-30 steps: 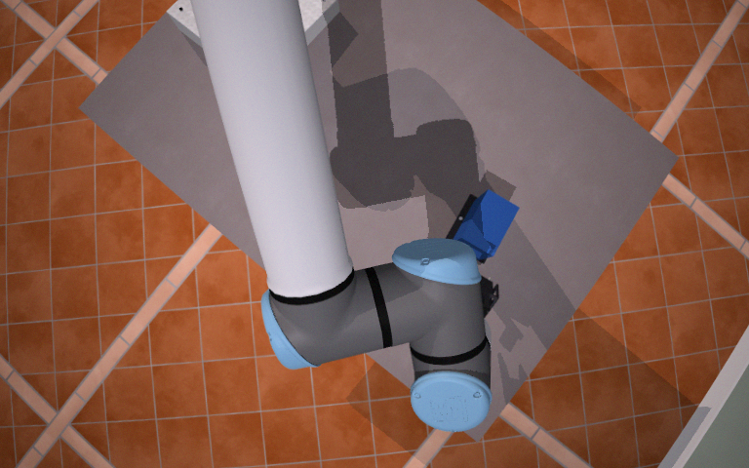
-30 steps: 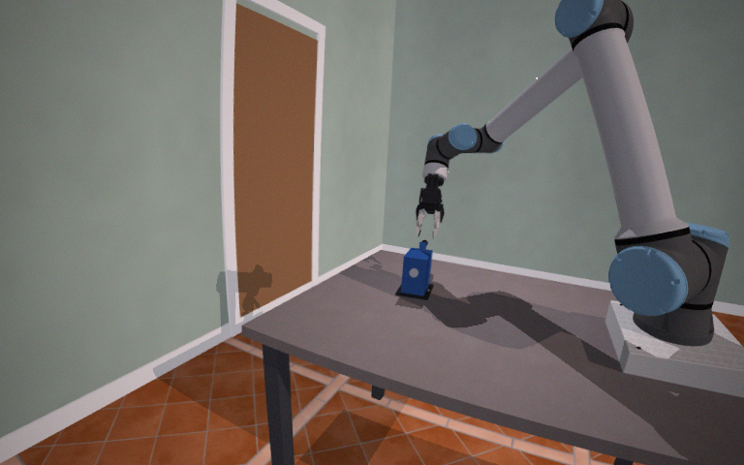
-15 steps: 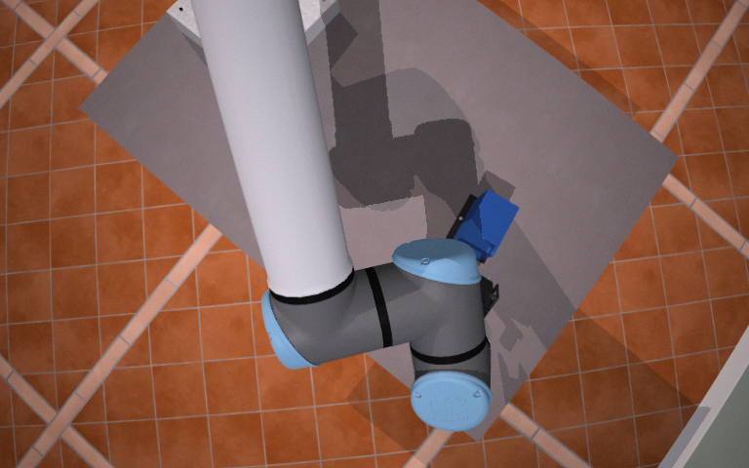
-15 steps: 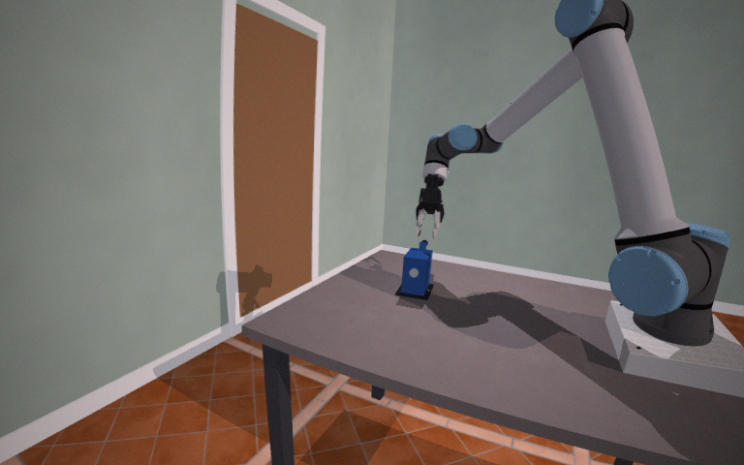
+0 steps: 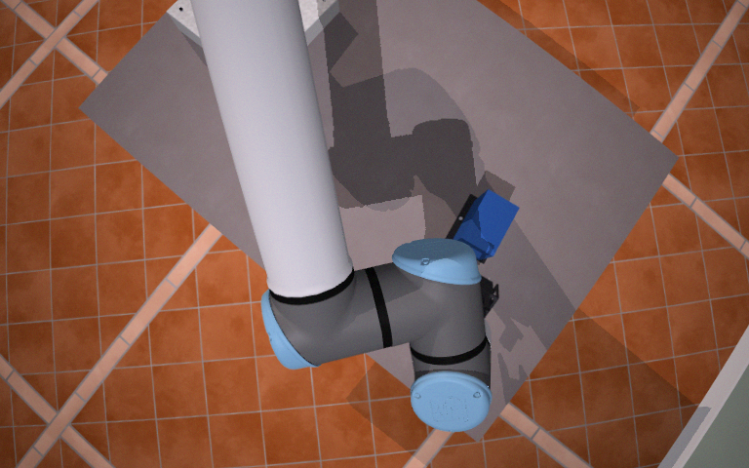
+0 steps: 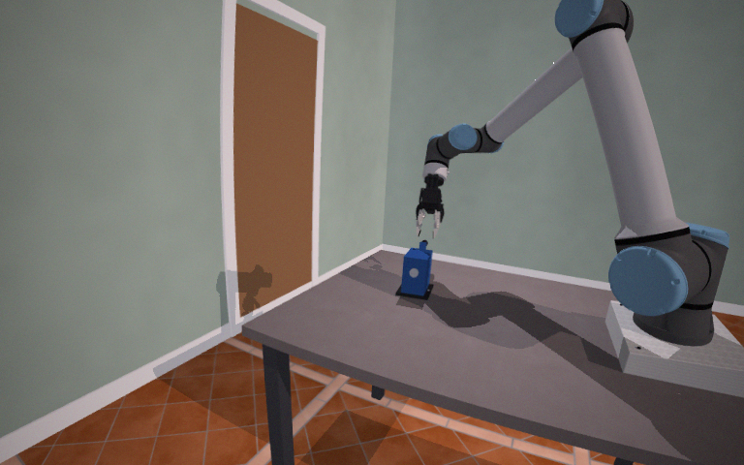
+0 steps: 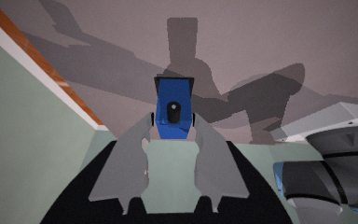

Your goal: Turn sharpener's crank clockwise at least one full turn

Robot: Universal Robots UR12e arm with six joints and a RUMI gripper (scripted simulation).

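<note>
The blue sharpener [image 6: 416,271] stands upright on a black base near the far corner of the grey table [image 6: 493,339]. It also shows in the overhead view [image 5: 486,223], partly under the arm's wrist joint. Its crank knob [image 6: 422,243] sticks up at the top; in the wrist view the dark knob [image 7: 173,112] sits on the blue body [image 7: 173,109]. My gripper [image 6: 429,222] hangs straight above the knob, a short gap clear of it, fingers partly open and empty. In the wrist view the fingertips frame the knob.
The arm's base sits on a white block [image 6: 671,351] at the table's right end. Green walls and a brown door [image 6: 272,153] stand behind the table. The table edge lies close behind the sharpener, with tiled floor [image 5: 110,276] below.
</note>
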